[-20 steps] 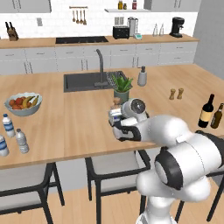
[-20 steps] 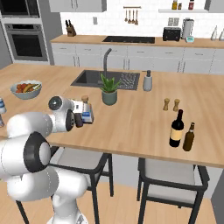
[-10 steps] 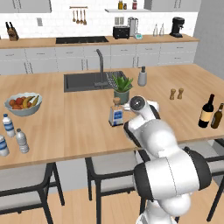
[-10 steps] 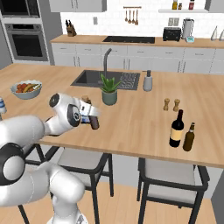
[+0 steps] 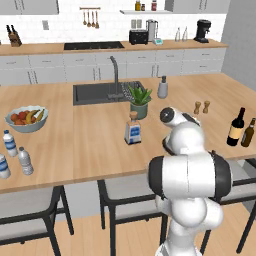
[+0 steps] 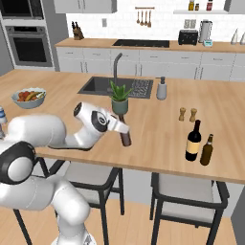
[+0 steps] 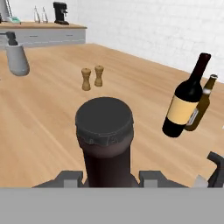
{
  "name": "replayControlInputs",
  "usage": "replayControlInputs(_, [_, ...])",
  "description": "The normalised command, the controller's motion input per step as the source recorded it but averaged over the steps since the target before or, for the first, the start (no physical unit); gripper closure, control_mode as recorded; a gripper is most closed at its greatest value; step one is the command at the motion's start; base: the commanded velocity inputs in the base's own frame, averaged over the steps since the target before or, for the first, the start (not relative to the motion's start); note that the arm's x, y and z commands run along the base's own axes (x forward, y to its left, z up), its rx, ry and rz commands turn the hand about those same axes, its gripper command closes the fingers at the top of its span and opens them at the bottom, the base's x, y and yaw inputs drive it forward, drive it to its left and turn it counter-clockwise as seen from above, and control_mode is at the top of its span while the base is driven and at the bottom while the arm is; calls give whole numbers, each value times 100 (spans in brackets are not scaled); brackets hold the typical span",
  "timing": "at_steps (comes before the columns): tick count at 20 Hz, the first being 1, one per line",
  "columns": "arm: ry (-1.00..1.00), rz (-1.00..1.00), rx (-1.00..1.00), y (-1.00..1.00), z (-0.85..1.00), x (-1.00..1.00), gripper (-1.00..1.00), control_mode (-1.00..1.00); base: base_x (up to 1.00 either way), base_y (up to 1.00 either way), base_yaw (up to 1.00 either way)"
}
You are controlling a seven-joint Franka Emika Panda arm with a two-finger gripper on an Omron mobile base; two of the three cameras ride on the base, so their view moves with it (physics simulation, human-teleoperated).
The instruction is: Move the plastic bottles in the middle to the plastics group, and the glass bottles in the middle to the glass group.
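My gripper (image 6: 122, 131) is shut on the small, nearly black glass bottle (image 6: 126, 138), which hangs slightly tilted low over the counter's front edge. In the hand view its dark cap (image 7: 104, 117) rises between my fingers (image 7: 70, 178). The glass group stands further right: a tall dark wine bottle (image 6: 193, 140) (image 7: 186, 105) with a pale label and a shorter brown bottle (image 6: 206, 150) (image 7: 202, 105). At the counter's far left, a clear unlabelled bottle (image 5: 25, 161) with a white cap stands beside two blue-banded water bottles (image 5: 9, 143) (image 5: 2, 166).
A squat clear bottle (image 5: 133, 129) with a blue label stands mid-counter by a potted plant (image 5: 139, 100). Salt and pepper shakers (image 6: 187, 114) lie between my gripper and the glass group. A fruit bowl (image 5: 26, 118), sink (image 5: 97, 92) and soap dispenser (image 5: 162, 89) sit behind; stools stand below.
My arm has swung to the right along the counter's front with the dark bottle in its grip, away from the squat blue-labelled bottle, which has stayed in place.
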Motion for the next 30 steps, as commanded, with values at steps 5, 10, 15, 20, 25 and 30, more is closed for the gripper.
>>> replayControlInputs(5, [0,-15,0,-94,-7,21,100,-100,0,0,0])
replayControlInputs(10, [0,-5,0,-68,-5,23,100,-100,0,0,0])
replayControlInputs(15, [-6,0,0,-63,-14,11,100,-100,0,0,0])
replayControlInputs(20, [1,-3,0,-65,0,16,100,-100,0,0,0])
replayControlInputs(25, [3,-9,0,-49,0,20,100,-100,0,0,0])
replayControlInputs(30, [2,-10,2,-30,0,19,100,-100,0,0,0])
